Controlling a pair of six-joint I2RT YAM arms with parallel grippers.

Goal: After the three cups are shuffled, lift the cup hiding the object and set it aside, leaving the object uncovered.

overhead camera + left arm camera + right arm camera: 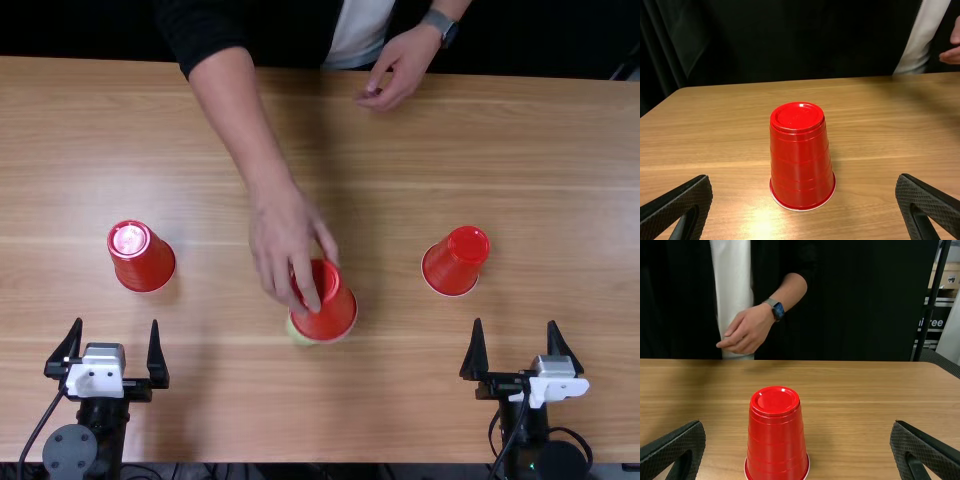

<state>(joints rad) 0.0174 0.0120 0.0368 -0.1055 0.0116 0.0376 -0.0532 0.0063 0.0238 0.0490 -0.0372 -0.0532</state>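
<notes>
Three red cups stand upside down on the wooden table. The left cup is straight ahead of my left gripper, which is open near the front edge. The right cup stands ahead of my right gripper, also open. A person's hand grips the middle cup and tilts it. A pale yellow-green ball peeks out from under that cup's near rim.
The person's other hand, with a wristwatch, hovers over the far side of the table. Bare tabletop lies between the cups and along the front edge between my two arms.
</notes>
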